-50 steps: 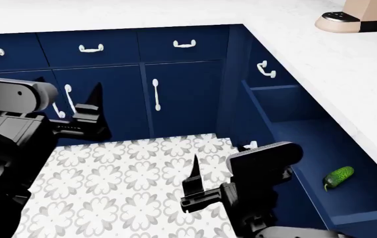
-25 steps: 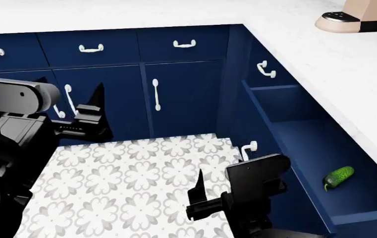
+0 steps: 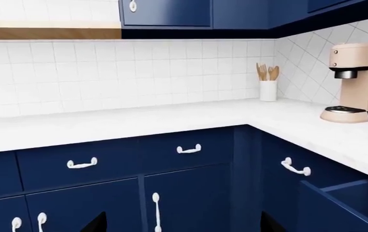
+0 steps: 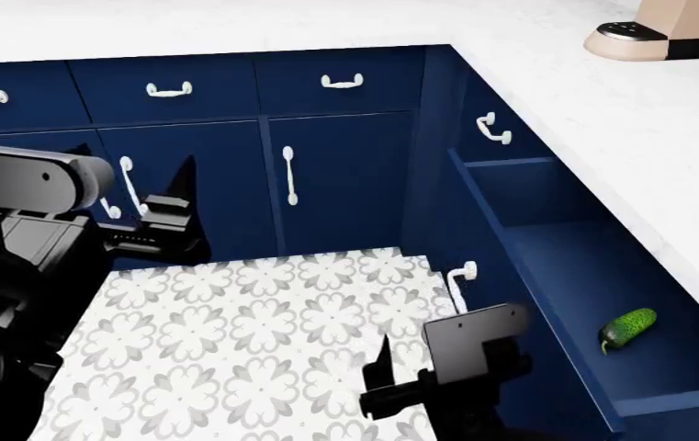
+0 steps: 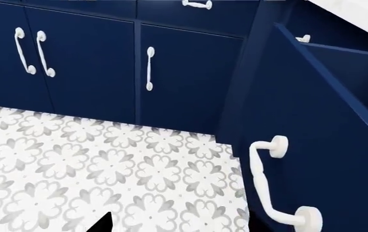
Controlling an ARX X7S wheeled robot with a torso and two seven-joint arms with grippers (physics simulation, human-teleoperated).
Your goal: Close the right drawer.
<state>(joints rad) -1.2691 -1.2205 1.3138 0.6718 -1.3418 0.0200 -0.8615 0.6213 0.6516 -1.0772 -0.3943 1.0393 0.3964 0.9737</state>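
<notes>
Your drawer [image 4: 594,276] stands open, a smooth navy box with a bumpy green cucumber [image 4: 627,328] inside. Its white arched handle [image 5: 271,186] lies just beside your right gripper [image 4: 380,390], jaws spread and empty. Your left gripper [image 4: 177,197] is released too.

Open floor [image 4: 251,331] lies beside the right drawer [image 4: 594,276], pulled out.

The right drawer [image 4: 594,276] is a wide, deep navy-blue box, pulled well out from the cabinet run on the right of the scene. Its flat front panel [image 5: 313,140] carries one white arched handle [image 5: 268,186]. The plain navy interior [image 4: 613,280] lies open to view.
</notes>
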